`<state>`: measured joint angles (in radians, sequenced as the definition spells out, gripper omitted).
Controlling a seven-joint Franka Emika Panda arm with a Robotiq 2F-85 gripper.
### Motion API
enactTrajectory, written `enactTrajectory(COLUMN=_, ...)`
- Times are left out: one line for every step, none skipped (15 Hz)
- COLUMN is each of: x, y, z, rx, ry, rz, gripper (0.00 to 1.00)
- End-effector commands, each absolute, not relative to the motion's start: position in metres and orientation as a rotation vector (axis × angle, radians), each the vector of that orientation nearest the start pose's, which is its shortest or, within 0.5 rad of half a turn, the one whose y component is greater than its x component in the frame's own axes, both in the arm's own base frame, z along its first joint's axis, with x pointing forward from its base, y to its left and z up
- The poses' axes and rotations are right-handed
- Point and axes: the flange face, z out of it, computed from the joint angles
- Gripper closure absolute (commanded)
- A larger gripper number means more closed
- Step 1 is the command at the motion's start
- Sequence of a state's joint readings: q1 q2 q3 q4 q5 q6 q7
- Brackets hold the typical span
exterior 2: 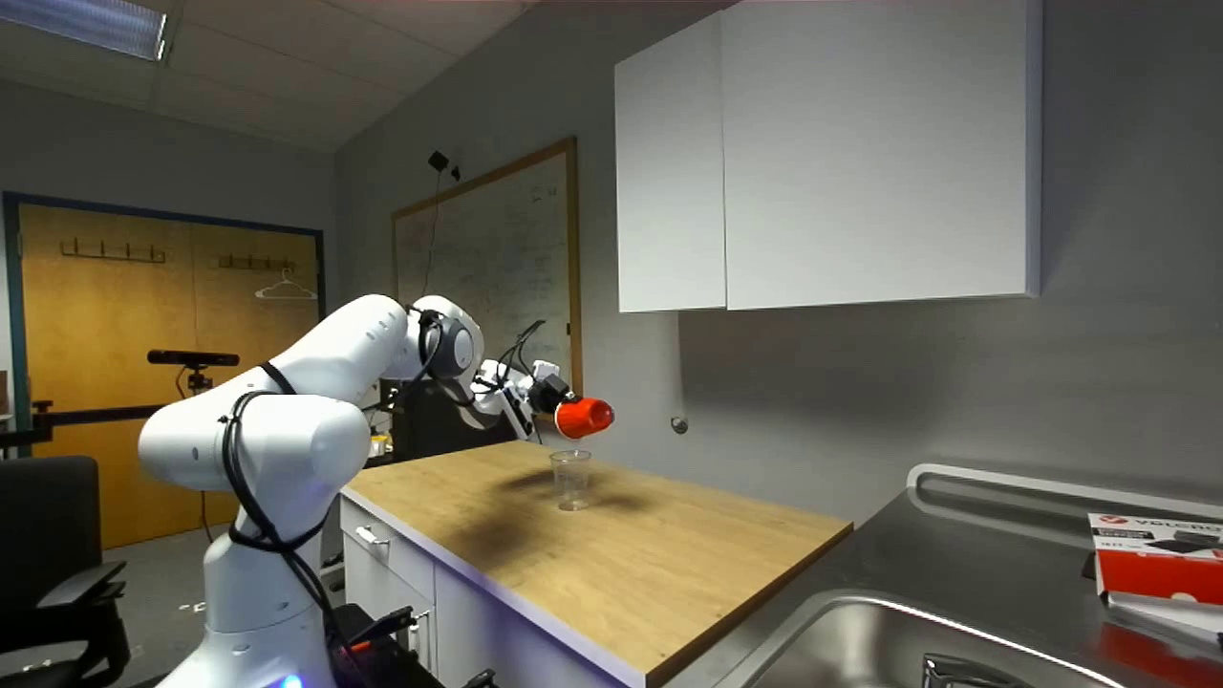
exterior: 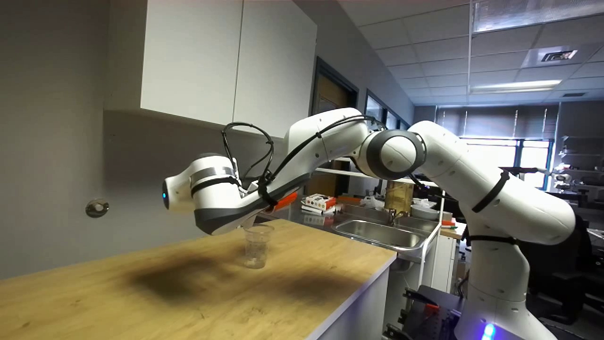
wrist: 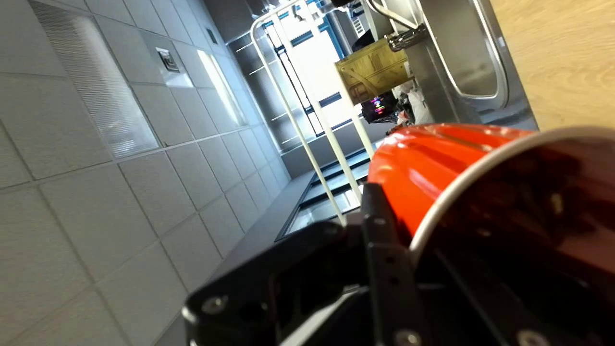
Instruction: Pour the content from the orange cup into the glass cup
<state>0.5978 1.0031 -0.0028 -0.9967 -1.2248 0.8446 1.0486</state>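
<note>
Your gripper point(wrist: 417, 242) is clamped on the wall of the orange cup point(exterior 2: 586, 418). In the wrist view one finger point(wrist: 390, 271) lies along the outside and a second dark finger shows inside the mouth, with the pale rim running between. Dark contents are visible within, too blurred to identify.

The orange cup is tipped well over, its base slightly higher than its mouth. In an exterior view its mouth end is above the glass cup point(exterior 2: 571, 481), with a narrow gap between the two.

The glass cup stands upright on the wooden countertop point(exterior 2: 688, 559). You have wood surface on every side of it; it sits well in from the edge facing the robot base and from the end edge beside the sink point(exterior: 380, 233). What it contains, you cannot tell.

Overhead, the wall cabinet point(exterior: 193, 61) limits height. In an exterior view your arm point(exterior: 396, 150) crosses in front of its lower corner; true spacing cannot be read. The orange cup is below the cabinet's underside, with grey wall point(exterior 2: 812, 411) showing behind the rear edge of the countertop.
</note>
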Motion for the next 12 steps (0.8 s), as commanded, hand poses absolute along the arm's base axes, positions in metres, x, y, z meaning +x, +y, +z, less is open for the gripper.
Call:
enactTrajectory(x=0.6305, y=0.271, z=0.3109, rx=1.365, ry=-0.552, rz=0.3, gripper=0.97)
enactTrajectory(x=0.6307, y=0.2709, z=0.3104, rx=1.347, ry=-0.552, rz=0.313, gripper=0.97)
enactTrajectory(x=0.6313, y=0.2721, z=0.308, rx=1.333, ry=-0.551, rz=0.318, gripper=0.97)
enactTrajectory(x=0.6313, y=0.2696, z=0.3075, rx=1.313, ry=-0.548, rz=0.329, gripper=0.97)
enactTrajectory(x=0.631, y=0.2705, z=0.3054, rx=1.296, ry=-0.547, rz=0.336, gripper=0.97)
enactTrajectory(x=0.6314, y=0.2717, z=0.3043, rx=1.284, ry=-0.547, rz=0.339, gripper=0.97)
enactTrajectory(x=0.6313, y=0.2702, z=0.3037, rx=1.27, ry=-0.545, rz=0.346, gripper=0.97)
enactTrajectory(x=0.6312, y=0.2699, z=0.3022, rx=1.262, ry=-0.545, rz=0.349, gripper=0.97)
enactTrajectory(x=0.6309, y=0.2699, z=0.3018, rx=1.254, ry=-0.545, rz=0.352, gripper=0.97)
enactTrajectory(x=0.6309, y=0.269, z=0.3011, rx=1.246, ry=-0.546, rz=0.355, gripper=0.97)
enactTrajectory(x=0.6306, y=0.269, z=0.3013, rx=1.24, ry=-0.547, rz=0.358, gripper=0.97)
enactTrajectory(x=0.6303, y=0.2688, z=0.3013, rx=1.234, ry=-0.549, rz=0.36, gripper=0.97)
